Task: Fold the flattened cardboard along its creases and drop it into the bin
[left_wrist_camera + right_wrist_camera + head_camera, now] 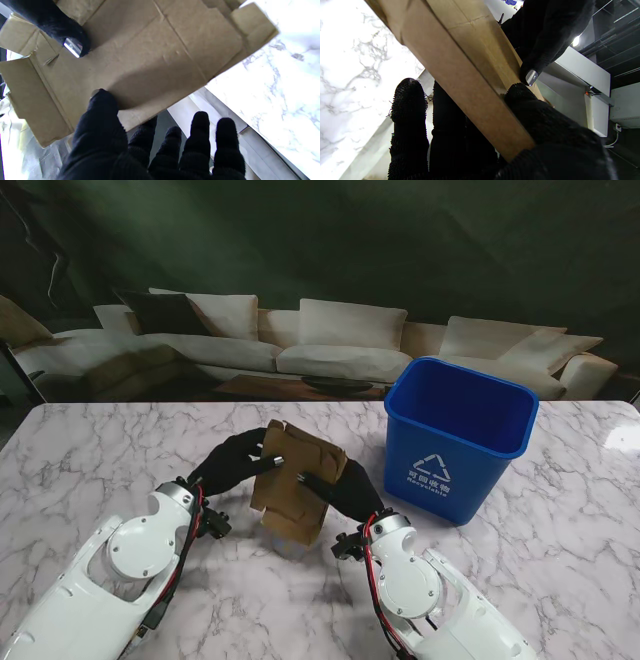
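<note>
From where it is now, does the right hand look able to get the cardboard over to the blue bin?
Probably yes. The right hand is shut on the cardboard, the bin stands open-topped just to its right, and nothing lies between. The left hand is letting go of the cardboard.

both my arms are reaching in from the near corners and meeting at the middle. my left hand [235, 460] is letting go of the cardboard [297, 480] at its left edge, thumb [102, 110] touching one face while the other fingers [200, 135] are spread open below it. my right hand [345, 490] is clamping the same sheet from the right side, thumb [530, 105] on one face and fingers [407, 105] on the opposite face. both wrists are tilting inward, palms facing each other, black gloves covering every finger.
</note>
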Available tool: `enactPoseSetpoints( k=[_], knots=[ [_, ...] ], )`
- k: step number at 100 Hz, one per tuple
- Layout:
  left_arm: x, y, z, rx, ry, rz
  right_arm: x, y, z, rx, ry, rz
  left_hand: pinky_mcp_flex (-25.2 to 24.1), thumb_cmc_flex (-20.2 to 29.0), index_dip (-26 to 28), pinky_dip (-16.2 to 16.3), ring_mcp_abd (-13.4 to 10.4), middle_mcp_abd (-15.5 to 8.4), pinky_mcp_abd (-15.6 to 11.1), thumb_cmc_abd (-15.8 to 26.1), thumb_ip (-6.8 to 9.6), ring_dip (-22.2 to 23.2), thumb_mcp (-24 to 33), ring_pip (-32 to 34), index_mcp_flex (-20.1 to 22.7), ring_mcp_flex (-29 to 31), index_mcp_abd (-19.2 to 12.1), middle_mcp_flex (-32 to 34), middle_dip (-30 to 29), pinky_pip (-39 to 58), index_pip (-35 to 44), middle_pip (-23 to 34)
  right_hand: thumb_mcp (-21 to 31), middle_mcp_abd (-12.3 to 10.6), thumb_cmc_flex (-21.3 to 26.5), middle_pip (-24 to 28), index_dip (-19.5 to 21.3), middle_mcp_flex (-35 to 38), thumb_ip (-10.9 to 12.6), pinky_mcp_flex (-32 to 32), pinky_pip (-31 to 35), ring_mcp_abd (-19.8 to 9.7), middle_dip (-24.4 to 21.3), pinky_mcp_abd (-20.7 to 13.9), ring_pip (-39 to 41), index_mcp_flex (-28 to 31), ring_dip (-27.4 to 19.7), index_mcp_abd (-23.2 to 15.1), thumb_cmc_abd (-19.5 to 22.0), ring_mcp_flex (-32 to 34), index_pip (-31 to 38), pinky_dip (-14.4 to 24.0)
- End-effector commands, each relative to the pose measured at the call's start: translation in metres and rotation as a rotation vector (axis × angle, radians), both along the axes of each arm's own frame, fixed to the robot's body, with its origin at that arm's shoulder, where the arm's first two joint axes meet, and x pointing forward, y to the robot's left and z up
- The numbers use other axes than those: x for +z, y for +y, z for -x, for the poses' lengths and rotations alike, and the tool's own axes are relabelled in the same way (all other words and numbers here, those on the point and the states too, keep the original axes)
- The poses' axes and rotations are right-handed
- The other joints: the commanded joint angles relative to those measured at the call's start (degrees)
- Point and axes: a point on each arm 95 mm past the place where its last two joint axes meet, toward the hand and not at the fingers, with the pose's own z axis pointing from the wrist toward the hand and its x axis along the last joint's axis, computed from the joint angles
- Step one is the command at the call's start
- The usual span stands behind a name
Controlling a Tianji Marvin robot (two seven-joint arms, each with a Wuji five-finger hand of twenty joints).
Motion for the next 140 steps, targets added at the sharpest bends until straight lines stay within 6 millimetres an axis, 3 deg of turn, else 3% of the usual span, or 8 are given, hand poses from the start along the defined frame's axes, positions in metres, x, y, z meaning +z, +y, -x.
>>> enactPoseSetpoints(
  k=[1, 23, 35, 49, 58, 96, 115, 140],
  knots=[
    [0.001, 0.001, 0.000, 0.011, -0.006, 0.020, 0.008, 0.002, -0.006, 0.000, -0.019, -0.010, -1.42, -1.19, -1.08, -0.68, -0.24, 0.47, 1.38, 4.27, 0.20, -0.68, 0.50, -1.54, -2.86, -1.53, 0.17, -3.39, -1.21, -1.47, -1.86, -1.85, 5.81, -4.65, 6.00, 6.15, 4.72, 3.13, 0.21, 0.83, 1.13, -0.98, 2.45, -1.42, 1.22, 8.06, 1.08, -11.33, 2.41, 2.22, 7.99, 0.24],
    [0.003, 0.011, -0.001, 0.063, -0.046, 0.042, 0.024, -0.012, -0.020, -0.047, -0.098, 0.019, -2.36, -4.72, -3.08, 0.01, -0.57, -1.14, 3.12, 5.13, 0.19, -1.28, 0.66, -2.28, -8.25, -1.72, 0.09, 0.86, -0.94, -3.78, -5.11, -0.32, 5.74, -4.65, 5.87, 6.02, 5.01, 3.15, 0.14, 0.74, 0.88, -1.15, 2.66, -1.56, 0.86, 8.20, 1.16, -11.41, 2.61, 2.26, 7.75, -0.02],
    [-0.001, 0.014, -0.002, 0.087, -0.037, 0.042, 0.044, -0.021, -0.030, -0.062, -0.174, 0.041, -1.19, -4.71, -3.94, 3.40, -0.25, -2.15, 4.00, 5.90, 0.15, 0.27, 0.83, -0.75, -5.87, 0.76, 0.89, 8.05, 3.28, -2.88, -4.09, 2.69, 5.57, -4.65, 5.84, 5.96, 5.05, 3.10, 0.13, 0.45, 0.82, -1.09, 2.71, -1.79, 0.77, 8.20, 1.21, -11.58, 2.80, 2.19, 7.59, -0.06],
    [-0.006, 0.012, -0.003, 0.102, -0.017, 0.052, 0.075, -0.034, -0.042, -0.076, -0.269, 0.073, 0.41, -3.46, -3.77, 8.78, 0.14, -1.83, 2.43, 7.19, 0.17, 3.72, 0.77, 1.71, -3.59, 2.15, 0.76, 8.20, 5.14, 4.72, -2.92, 2.58, 5.52, -4.38, 5.88, 4.24, 5.06, 3.42, 0.24, -1.12, 1.46, -1.00, 2.19, -1.82, -0.38, 8.62, 0.88, -11.51, 2.63, 1.97, 7.18, 0.72],
    [-0.009, 0.011, -0.003, 0.104, -0.013, 0.041, 0.099, -0.043, -0.046, -0.070, -0.307, 0.094, 1.24, -2.58, -3.26, 10.35, 0.40, -1.83, 1.74, 7.57, 0.22, 5.43, 0.85, 3.35, -0.91, 3.58, 0.66, 9.86, 5.54, 8.40, -1.75, 3.09, 5.64, -4.11, 5.90, 3.76, 4.95, 3.50, 0.24, -1.45, 1.30, -0.86, 2.12, -1.72, -0.82, 8.75, 0.74, -11.24, 2.55, 1.98, 6.94, 0.84],
    [-0.017, 0.009, -0.004, 0.117, 0.023, 0.030, 0.191, -0.098, -0.051, -0.047, -0.432, 0.228, -0.43, -0.92, -2.90, 8.39, 0.74, -1.80, 2.60, 9.02, 0.21, 5.27, 0.75, 2.53, 1.20, 3.25, -0.22, 12.68, 6.98, 6.66, -0.98, 4.91, 5.69, -4.19, 5.62, 2.09, 4.67, 3.80, 0.27, -2.16, 0.28, -0.86, 1.96, -2.02, -2.84, 10.05, 0.47, -11.34, 2.40, 1.72, 5.61, 0.96],
    [-0.017, 0.008, 0.000, 0.111, 0.033, 0.023, 0.207, -0.140, -0.052, -0.102, -0.456, 0.326, -0.55, -1.03, -2.83, 8.04, 0.91, -1.74, 2.79, 9.10, 0.20, 5.04, 0.68, 2.27, 1.68, 3.20, -0.05, 12.78, 7.32, 6.32, -0.87, 5.13, 5.92, -3.92, 5.49, 0.62, 4.81, 4.16, 0.32, -2.68, -0.23, -0.57, 1.89, -1.68, -4.16, 10.96, 0.49, -11.33, 2.00, 1.84, 4.72, 1.10],
    [-0.016, 0.007, 0.003, 0.106, 0.037, 0.017, 0.204, -0.196, -0.050, -0.204, -0.413, 0.393, -0.60, -1.01, -2.78, 7.83, 0.92, -1.73, 2.78, 9.32, 0.20, 4.88, 0.72, 2.08, 2.02, 3.11, 0.15, 12.86, 7.38, 6.14, -0.84, 5.03, 5.82, -3.92, 5.04, -2.66, 4.94, 4.27, 0.33, -5.10, -1.77, -0.55, 1.52, -1.24, -6.67, 12.12, 0.37, -12.00, 2.01, 0.70, 2.66, 1.19]
  ],
)
